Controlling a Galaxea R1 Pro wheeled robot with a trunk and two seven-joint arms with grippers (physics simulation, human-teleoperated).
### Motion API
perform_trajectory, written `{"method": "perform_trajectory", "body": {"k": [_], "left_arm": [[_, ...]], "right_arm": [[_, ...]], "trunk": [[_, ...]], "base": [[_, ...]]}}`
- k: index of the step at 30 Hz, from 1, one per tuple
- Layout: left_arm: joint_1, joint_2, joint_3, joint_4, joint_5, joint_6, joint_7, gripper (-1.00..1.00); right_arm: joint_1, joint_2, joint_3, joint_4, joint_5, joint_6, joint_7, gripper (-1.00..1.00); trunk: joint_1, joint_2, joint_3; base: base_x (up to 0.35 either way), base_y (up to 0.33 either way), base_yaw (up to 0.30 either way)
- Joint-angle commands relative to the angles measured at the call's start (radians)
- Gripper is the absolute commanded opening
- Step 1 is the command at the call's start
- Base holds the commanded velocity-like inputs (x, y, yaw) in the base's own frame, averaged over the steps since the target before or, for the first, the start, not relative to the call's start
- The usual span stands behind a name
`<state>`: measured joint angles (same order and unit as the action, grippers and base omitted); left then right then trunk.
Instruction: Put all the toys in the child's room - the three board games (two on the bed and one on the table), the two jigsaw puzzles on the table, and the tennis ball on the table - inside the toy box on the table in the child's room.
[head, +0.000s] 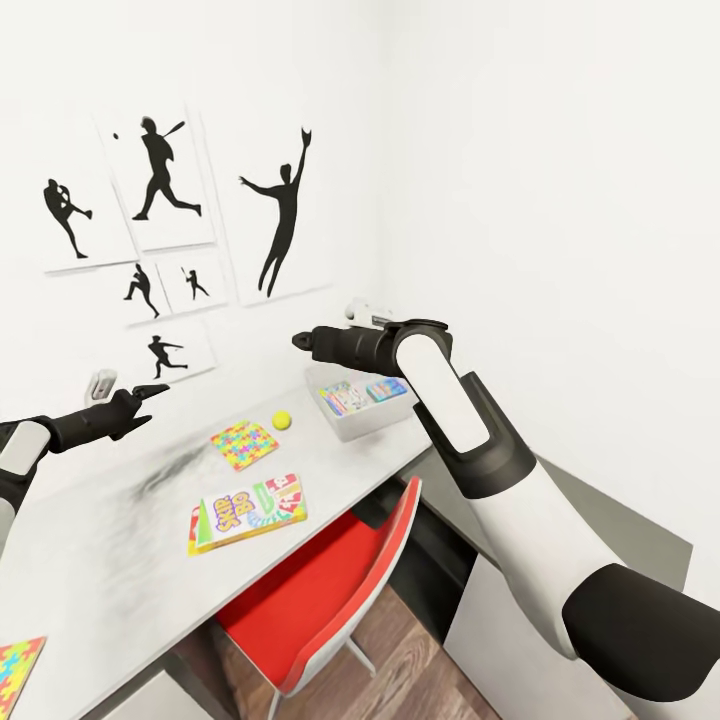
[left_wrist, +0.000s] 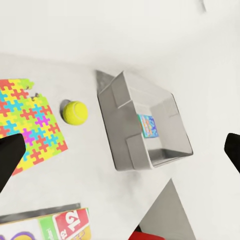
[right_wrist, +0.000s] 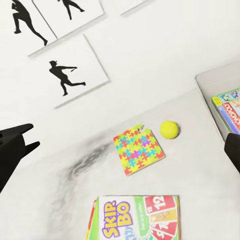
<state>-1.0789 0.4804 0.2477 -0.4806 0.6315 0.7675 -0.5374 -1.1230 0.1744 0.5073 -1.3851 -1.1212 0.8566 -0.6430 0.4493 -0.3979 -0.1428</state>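
On the table (head: 110, 560), the SKIP-BO board game (head: 247, 512) lies flat near the front edge. Behind it are a jigsaw puzzle (head: 244, 444) and the tennis ball (head: 282, 420). A second jigsaw puzzle (head: 18, 672) lies at the table's near left corner. The toy box (head: 355, 428) stands at the far right end with two board games inside: a green-bordered one (right_wrist: 227, 107) and a blue one (left_wrist: 148, 125). My right gripper (head: 300, 341) hovers open above the table, just left of the toy box. Over the table's left part, my left gripper (head: 152, 392) is open and holds nothing.
A red chair (head: 330, 590) is tucked under the table's front edge. A lower grey cabinet top (head: 600, 540) runs along the right wall. Black sports silhouettes (head: 285, 210) hang behind the table. Wood floor (head: 400, 670) lies below.
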Motion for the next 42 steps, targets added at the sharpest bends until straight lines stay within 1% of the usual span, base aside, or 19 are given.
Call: {"method": "perform_trajectory", "body": {"k": [1, 21, 30, 42], "left_arm": [[-0.001, 0.000, 0.004, 0.000, -0.001, 0.006, -0.002, 1.00], [0.000, 0.006, 0.005, 0.000, -0.003, 0.010, -0.003, 1.00], [0.005, 0.007, 0.006, 0.000, -0.004, 0.009, -0.004, 1.00], [0.005, 0.006, 0.005, 0.000, -0.002, 0.009, -0.004, 1.00]], "right_arm": [[-0.001, 0.000, 0.000, -0.001, -0.009, 0.001, -0.010, 1.00], [-0.001, 0.000, 0.001, -0.001, -0.009, 0.001, -0.011, 1.00], [-0.001, 0.000, 0.001, -0.002, -0.009, -0.001, -0.012, 1.00], [-0.001, 0.000, -0.001, -0.002, -0.009, 0.000, -0.011, 1.00]], "trunk": [[0.001, -0.002, -0.001], [0.001, -0.002, 0.033], [0.001, -0.002, 0.048], [0.001, -0.002, 0.068]], "base": [[0.000, 0.000, 0.000], [0.000, 0.000, 0.005], [-0.099, 0.000, 0.063], [-0.011, 0.000, 0.101]]}}
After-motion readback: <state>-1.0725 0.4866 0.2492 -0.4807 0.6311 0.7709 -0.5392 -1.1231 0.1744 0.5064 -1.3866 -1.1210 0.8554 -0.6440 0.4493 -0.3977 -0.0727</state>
